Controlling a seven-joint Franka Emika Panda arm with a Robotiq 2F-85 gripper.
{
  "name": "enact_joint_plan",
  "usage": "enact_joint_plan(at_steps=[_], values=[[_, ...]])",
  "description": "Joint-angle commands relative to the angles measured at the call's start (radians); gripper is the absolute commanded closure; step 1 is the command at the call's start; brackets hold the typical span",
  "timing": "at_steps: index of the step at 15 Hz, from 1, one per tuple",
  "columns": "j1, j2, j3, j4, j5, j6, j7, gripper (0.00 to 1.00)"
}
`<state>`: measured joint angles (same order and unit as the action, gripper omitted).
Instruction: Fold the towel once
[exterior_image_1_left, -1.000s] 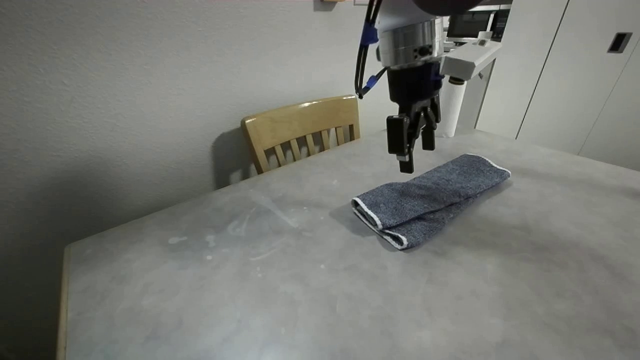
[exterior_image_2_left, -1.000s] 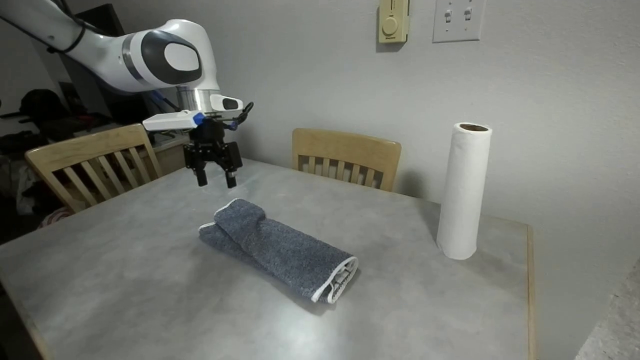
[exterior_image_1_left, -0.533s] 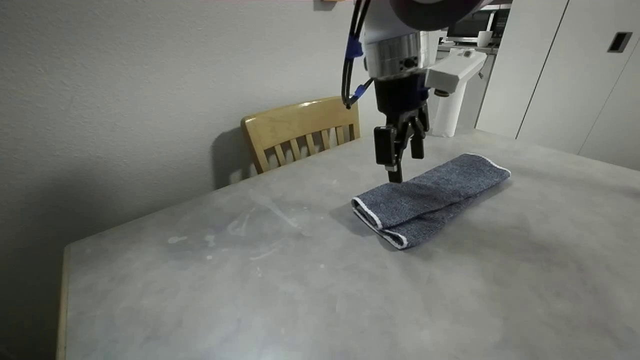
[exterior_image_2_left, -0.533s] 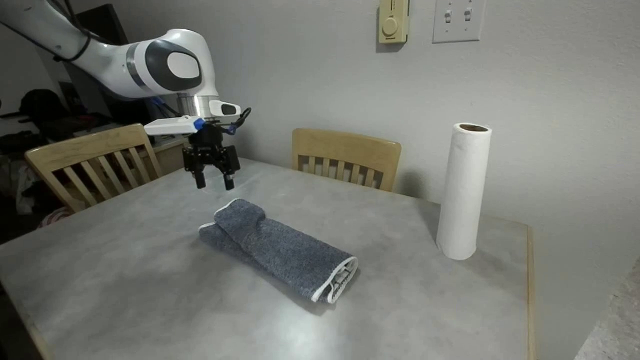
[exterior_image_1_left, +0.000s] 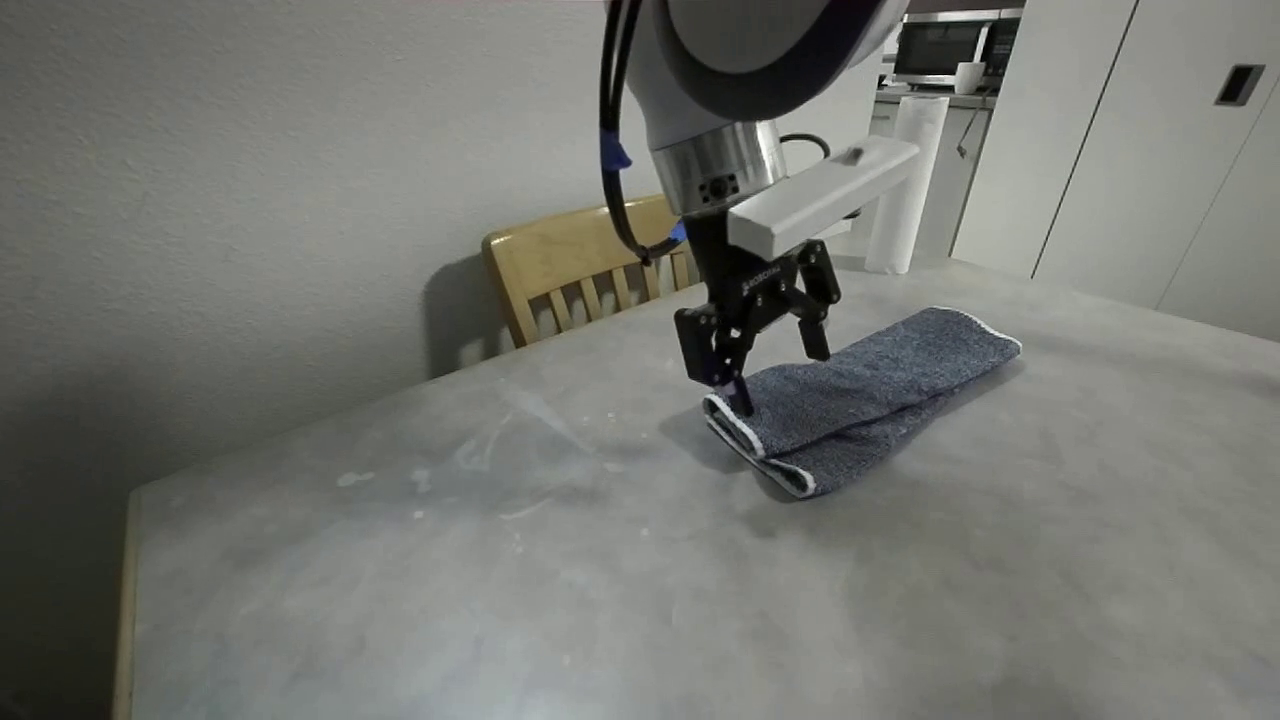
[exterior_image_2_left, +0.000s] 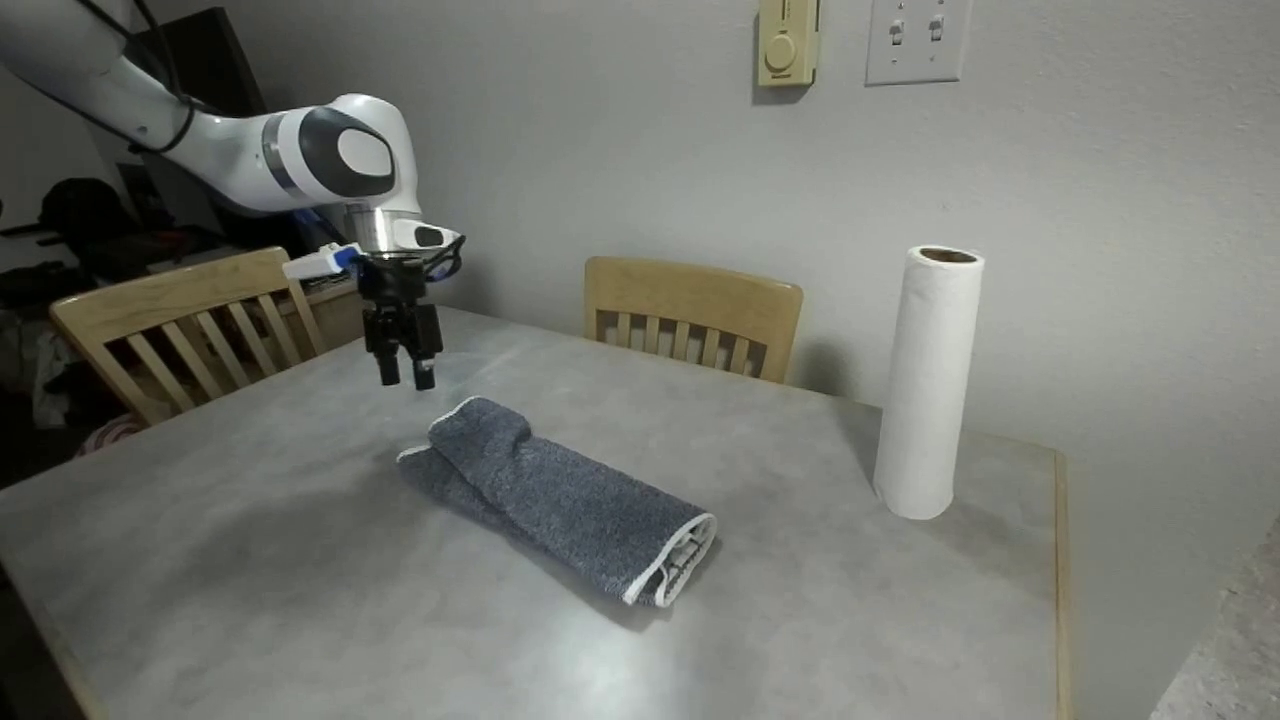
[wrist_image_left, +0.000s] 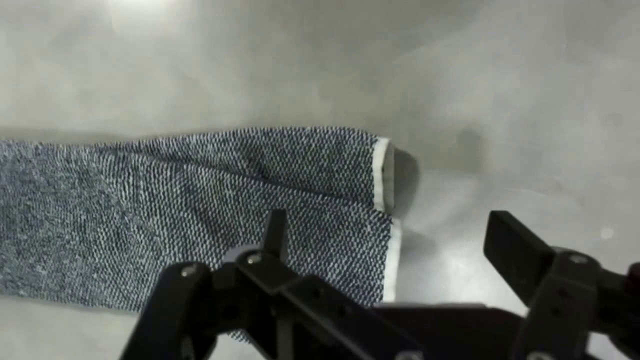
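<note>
The blue-grey towel (exterior_image_1_left: 860, 390) with white edge trim lies on the table in a long folded strip. Its layers at one end are fanned apart, as it also shows in an exterior view (exterior_image_2_left: 560, 490). My gripper (exterior_image_1_left: 778, 373) is open and empty, above the table near this fanned end; it also shows in an exterior view (exterior_image_2_left: 407, 376). In the wrist view the open gripper (wrist_image_left: 388, 216) has one finger over the towel (wrist_image_left: 165, 210) and the other beyond its white trim over bare table. I cannot tell if a fingertip touches the cloth. Part of the towel hides behind the left finger.
A white paper towel roll (exterior_image_2_left: 925, 390) stands upright on the grey table (exterior_image_2_left: 800, 620). Wooden chairs stand at the table's edges, one by the wall (exterior_image_2_left: 690, 290) and one at the left (exterior_image_2_left: 190, 310). A wall runs behind the table.
My gripper has come lower and moved toward the towel's fanned end. It has also turned about its vertical axis. The fingers stay open and the towel has not moved.
</note>
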<state>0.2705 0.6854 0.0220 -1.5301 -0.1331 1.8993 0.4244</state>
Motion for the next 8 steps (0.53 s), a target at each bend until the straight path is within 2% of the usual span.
enact_joint_plan(at_steps=[1, 4, 8], values=[[0.054, 0.038, -0.033, 0.088, -0.004, -0.147, 0.162, 0.00], [0.068, 0.052, -0.030, 0.105, -0.012, -0.197, 0.218, 0.00], [0.068, 0.084, -0.031, 0.088, -0.065, -0.112, 0.188, 0.00]])
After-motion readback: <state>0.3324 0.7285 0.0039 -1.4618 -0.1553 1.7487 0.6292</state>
